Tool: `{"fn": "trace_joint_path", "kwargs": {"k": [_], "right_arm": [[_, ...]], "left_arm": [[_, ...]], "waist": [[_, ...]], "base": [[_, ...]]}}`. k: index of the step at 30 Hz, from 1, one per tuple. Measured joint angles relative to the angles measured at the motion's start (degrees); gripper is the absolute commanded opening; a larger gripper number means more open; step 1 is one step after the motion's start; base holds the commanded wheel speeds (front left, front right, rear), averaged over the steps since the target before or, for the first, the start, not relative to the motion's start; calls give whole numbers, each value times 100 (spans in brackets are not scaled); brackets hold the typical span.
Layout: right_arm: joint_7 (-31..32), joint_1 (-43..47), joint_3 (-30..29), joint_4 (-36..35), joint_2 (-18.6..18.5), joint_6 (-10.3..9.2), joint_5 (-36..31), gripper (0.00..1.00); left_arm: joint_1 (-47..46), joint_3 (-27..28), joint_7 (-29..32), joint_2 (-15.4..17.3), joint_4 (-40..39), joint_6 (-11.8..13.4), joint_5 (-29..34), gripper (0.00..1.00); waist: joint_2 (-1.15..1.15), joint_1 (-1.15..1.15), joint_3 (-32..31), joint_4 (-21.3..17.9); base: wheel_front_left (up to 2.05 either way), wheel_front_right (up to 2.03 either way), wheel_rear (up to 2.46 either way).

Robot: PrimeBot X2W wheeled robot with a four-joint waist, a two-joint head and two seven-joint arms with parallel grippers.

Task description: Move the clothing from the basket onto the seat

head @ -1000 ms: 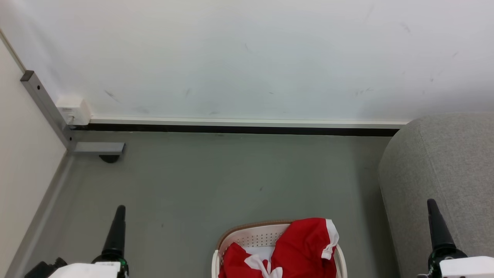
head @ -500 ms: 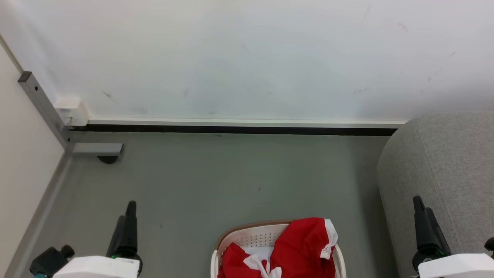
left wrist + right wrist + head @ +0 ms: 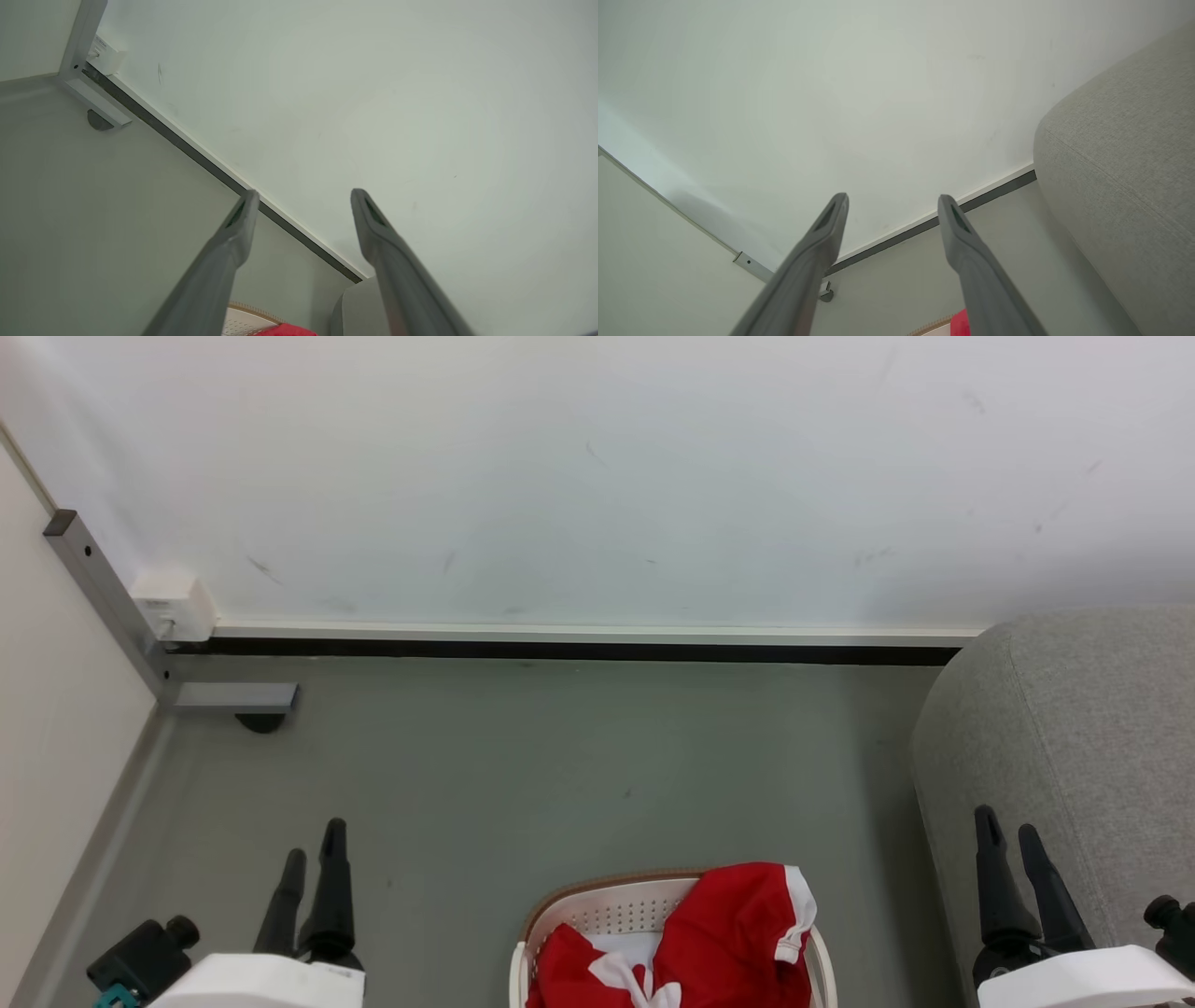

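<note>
The clothing (image 3: 738, 933) is lying in the basket (image 3: 607, 907), with one red fold and its white cuff draping over the right rim. The basket is sitting on the floor (image 3: 560, 756) at the bottom edge of the head view, near the sofa (image 3: 1074, 737), whose rounded grey end is rising at the right.

The left gripper (image 3: 316, 838) is hovering over bare floor well left of the basket, its jaws standing apart and holding nothing. The right gripper (image 3: 1005, 819) is hovering in front of the sofa's side, to the right of the basket, its jaws likewise standing apart and empty. Both pairs of fingers are pointing toward the wall (image 3: 597, 476).

In the left wrist view a sliver of basket rim and red cloth is showing between the fingers at the bottom edge. A grey post (image 3: 103, 583) with a white box (image 3: 171, 607) beside it is standing in the far left corner.
</note>
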Motion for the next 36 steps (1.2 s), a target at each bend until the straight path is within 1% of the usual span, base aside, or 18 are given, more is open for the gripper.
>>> {"fn": "trace_joint_path", "kwargs": {"k": [12,36], "right_arm": [[-209,-12,87,24,5,0,-849,100],[-554,-99,277,35,16,0,-2174,100]], "left_arm": [[3,-62,-203,4,-87,88,855,100],[26,-166,-541,19,-254,181,2049,100]], "waist": [[0,0,2,2],[0,0,-12,-48]], "base": [[0,0,0],[0,0,0]]}}
